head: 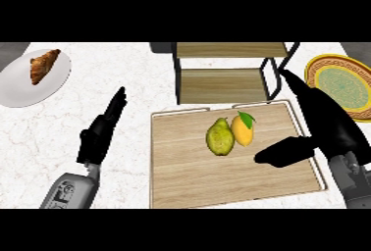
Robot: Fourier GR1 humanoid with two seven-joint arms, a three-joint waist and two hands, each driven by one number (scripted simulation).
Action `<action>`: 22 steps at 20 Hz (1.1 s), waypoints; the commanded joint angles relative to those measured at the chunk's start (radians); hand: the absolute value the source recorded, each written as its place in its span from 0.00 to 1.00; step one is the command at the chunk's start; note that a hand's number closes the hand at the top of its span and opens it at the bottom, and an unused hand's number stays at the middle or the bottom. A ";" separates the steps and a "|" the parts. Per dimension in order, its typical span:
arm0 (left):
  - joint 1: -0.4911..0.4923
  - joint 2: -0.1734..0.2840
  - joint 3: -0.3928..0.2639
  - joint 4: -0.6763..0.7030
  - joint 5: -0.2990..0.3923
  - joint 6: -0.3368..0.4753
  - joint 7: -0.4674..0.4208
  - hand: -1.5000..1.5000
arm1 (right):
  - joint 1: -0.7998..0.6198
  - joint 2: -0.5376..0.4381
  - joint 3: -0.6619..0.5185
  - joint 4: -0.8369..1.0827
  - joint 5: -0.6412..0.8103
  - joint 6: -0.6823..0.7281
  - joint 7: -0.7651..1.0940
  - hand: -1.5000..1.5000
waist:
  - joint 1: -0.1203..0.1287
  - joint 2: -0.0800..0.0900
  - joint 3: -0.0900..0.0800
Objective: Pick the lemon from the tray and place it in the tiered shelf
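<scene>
Two fruits [220,137] [243,129], one tray [188,176], one shelf [225,73], two plates [22,83] [340,83], one croissant [43,65].

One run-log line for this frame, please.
yellow lemon: on wooden tray, beside green fruit | right hand: open, over tray's right edge | left hand: open, resting | tiered shelf: no lemon

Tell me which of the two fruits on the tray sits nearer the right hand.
The yellow lemon with the green leaf: it lies right of the greenish fruit, on the side toward the right hand.
</scene>
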 commanded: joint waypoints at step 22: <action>0.014 -0.020 0.042 0.008 -0.027 -0.051 -0.030 0.50 | -0.032 0.342 0.008 0.166 0.328 0.084 0.161 0.00 | -0.002 0.001 0.001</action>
